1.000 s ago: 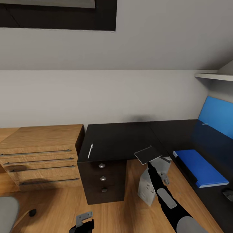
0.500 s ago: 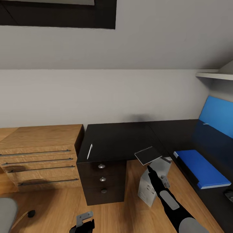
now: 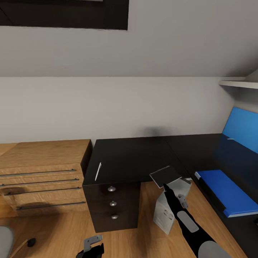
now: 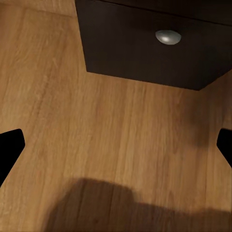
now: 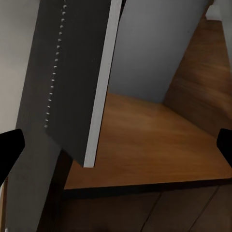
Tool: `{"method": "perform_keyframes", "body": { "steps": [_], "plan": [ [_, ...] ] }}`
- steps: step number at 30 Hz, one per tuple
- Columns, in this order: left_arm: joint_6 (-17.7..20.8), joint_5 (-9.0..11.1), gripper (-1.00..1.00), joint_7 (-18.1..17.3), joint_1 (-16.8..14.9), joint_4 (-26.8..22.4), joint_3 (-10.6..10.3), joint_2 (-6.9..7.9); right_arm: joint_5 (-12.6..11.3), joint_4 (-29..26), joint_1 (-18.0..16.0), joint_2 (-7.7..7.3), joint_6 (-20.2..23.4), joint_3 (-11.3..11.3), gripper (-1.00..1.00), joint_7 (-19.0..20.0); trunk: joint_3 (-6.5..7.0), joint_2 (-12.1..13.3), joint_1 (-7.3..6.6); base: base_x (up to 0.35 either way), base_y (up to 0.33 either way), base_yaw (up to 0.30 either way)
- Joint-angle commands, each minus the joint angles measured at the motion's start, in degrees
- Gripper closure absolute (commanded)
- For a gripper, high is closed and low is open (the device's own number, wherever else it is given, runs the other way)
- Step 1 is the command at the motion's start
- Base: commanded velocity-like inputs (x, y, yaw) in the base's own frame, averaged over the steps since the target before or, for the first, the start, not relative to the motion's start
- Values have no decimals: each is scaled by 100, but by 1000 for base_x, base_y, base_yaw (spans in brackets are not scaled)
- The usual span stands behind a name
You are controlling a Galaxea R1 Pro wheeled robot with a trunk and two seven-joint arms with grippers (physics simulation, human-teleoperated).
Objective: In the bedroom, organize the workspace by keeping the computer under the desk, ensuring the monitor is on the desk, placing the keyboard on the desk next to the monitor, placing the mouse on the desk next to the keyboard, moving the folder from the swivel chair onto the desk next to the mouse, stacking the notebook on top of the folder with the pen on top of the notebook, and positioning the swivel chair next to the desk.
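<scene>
Right claw (image 3: 165,186) is open by one edge of the notebook (image 3: 165,176), which rests on the desk's front edge well short of the folder (image 3: 226,191); slipping or corner snagging is risked; left claw (image 3: 94,243) hangs open.

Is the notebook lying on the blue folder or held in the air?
Neither: it rests on the desk's front edge, jutting out. The notebook sits tilted at the right claw, above the floor, left of the blue folder on the desk.

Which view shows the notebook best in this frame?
The head view: the whole notebook shows, resting by the right tool on the desk's edge. The right wrist view shows its dark face and pale edge close up.
</scene>
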Motion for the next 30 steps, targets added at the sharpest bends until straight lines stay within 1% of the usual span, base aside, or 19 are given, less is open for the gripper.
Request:
{"method": "perform_keyframes", "body": {
  "steps": [1,11,17,21,30],
  "plan": [
    [-34,60,-100,35,-7,-8,-49,7,-61,6,-5,-7,-41,45,-100,16,-6,-3,1,101,0,0],
    [-30,62,-100,38,-7,-6,-57,0,-56,14,-5,-18,-41,45,-100,10,-6,-3,1,69,0,0],
    [-30,54,-100,44,-7,-18,-57,-15,-60,15,-5,-51,-41,45,-100,3,-6,-3,1,12,0,0],
    [-36,52,-100,63,-7,-30,-58,-26,-61,15,-5,-66,-41,45,-100,2,-78,-164,89,1,0,0],
    [-32,55,-100,41,-7,-26,-51,-17,-61,15,-5,-70,-41,45,-100,2,-78,-164,89,0,0,0]
  ]
}}
